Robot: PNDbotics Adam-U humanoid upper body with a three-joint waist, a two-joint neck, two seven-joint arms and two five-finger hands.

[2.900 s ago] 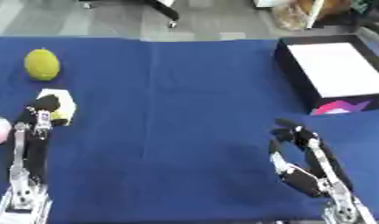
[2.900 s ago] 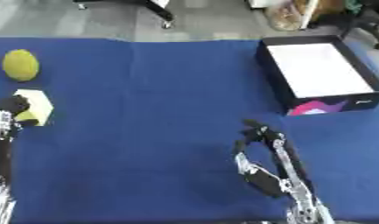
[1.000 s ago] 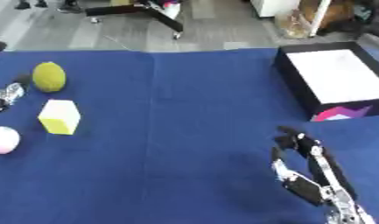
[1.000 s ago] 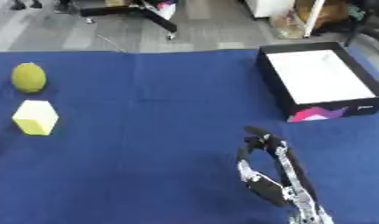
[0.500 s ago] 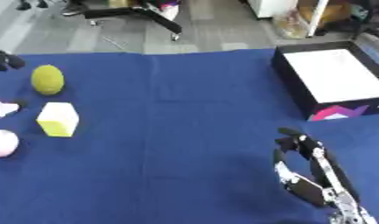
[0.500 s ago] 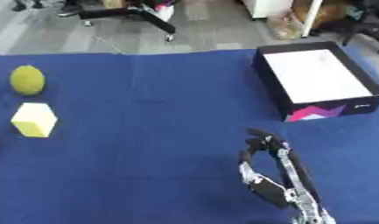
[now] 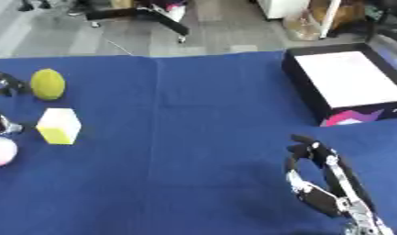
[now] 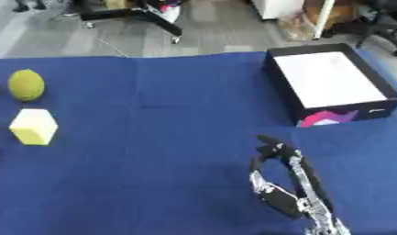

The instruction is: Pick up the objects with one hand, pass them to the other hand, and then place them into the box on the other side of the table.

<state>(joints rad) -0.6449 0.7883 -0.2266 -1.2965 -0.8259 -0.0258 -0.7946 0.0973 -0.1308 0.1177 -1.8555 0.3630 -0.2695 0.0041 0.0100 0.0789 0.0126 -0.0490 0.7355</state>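
In the left eye view the black box (image 7: 313, 89) with its white floor sits at the far right of the blue table (image 7: 193, 137); well to its left, across the cloth, the olive-yellow ball (image 7: 47, 84) lies near the table's far left edge; the pale yellow block (image 7: 59, 125) sits just nearer than the ball, and the pink ball (image 7: 2, 150) lies beside that block at the picture's left edge, partly cut off; dark parts of the left hand (image 7: 2, 85) show just left of the olive ball and again just left of the block, touching neither that can be seen; whether its fingers are curled or straight cannot be told; the right hand (image 7: 317, 193) stands on the near side of the box, fingers up and relaxed, holding nothing.

In the right eye view the box (image 8: 283, 85) again lies far right; ball (image 8: 25, 85) and block (image 8: 34, 126) lie far to its left; the right hand (image 8: 283, 193) rises nearer than the box, fingers slack and empty.
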